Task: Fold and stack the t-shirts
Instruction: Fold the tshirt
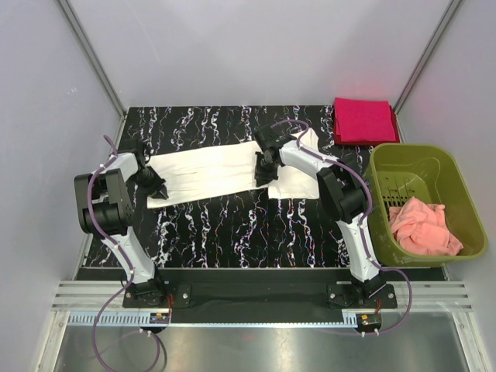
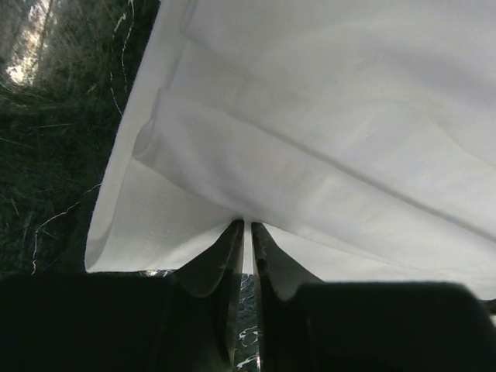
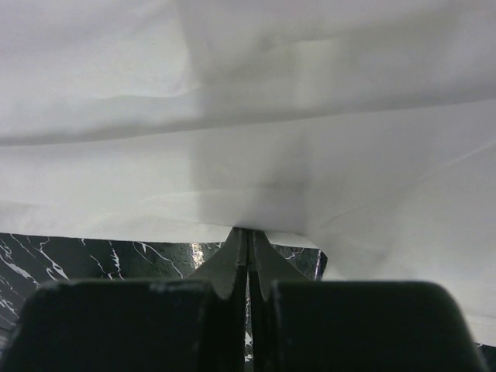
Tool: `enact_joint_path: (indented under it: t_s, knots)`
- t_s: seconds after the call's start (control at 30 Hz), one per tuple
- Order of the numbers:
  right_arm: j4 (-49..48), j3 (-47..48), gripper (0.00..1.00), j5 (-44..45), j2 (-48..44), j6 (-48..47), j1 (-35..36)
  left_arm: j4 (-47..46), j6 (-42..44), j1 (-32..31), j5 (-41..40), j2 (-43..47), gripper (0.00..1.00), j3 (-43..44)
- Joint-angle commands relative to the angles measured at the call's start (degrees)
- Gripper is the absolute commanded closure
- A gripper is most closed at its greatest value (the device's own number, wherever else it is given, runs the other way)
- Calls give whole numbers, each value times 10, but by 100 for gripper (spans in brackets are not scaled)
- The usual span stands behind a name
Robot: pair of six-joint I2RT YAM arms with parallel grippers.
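One marbled black surface (image 1: 232,225) carries two t-shirts. The cream-white t-shirt (image 1: 205,172) is the larger, folded into a long band that runs left to right across the far half of the surface, with its right end spreading wider toward the far right corner. One olive-green basket (image 1: 466,186) stands just beside the right edge, close to the right arm's elbow. The magenta-red t-shirt (image 1: 364,120) lies folded square in the far right corner, apart from the white one and just beyond the basket's far rim. One crumpled pink cloth (image 1: 422,226) sits inside the basket. The left gripper (image 2: 248,225) is pinched almost closed on the near edge of the white band at its left end, a thin fold of cloth caught between the jaws. The right gripper (image 3: 249,231) is clamped tight on the same near edge further right, its jaws meeting on the cloth. The near half of the surface, between the two arms, shows bare marbling
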State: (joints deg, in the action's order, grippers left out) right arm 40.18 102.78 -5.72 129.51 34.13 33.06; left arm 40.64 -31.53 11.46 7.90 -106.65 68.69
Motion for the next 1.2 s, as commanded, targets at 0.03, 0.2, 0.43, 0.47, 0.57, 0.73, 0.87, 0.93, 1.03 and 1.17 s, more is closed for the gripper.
enact_joint_path:
  t_s: [0.03,0.2,0.43,0.47,0.57,0.73,0.87,0.93,1.03,1.17]
  knots:
    - [2,-3,100,-3,-29,-4,-4,-8,7,9,-40,-20,84,8]
    - [10,32,100,1,-1,-10,-9,-5,11,8,-45,-20,85,6]
    - [3,47,100,8,19,-18,-18,0,14,10,-50,-23,85,4]
    - [2,53,100,11,27,-20,-22,-1,15,11,-50,-22,85,5]
    - [4,80,100,9,47,-24,-28,1,16,10,-51,-22,85,6]
    - [14,135,100,24,72,-40,-34,1,19,10,-53,-16,85,-2]
    - [23,183,100,23,91,-39,-38,-3,21,10,-55,-11,85,-11]
    - [32,208,100,26,101,-38,-38,-2,22,10,-55,-13,85,-13]
    - [43,225,100,37,110,-36,-42,-2,23,10,-57,-14,85,-11]
    - [60,255,100,47,122,-63,-58,-4,30,8,-58,-8,85,-9]
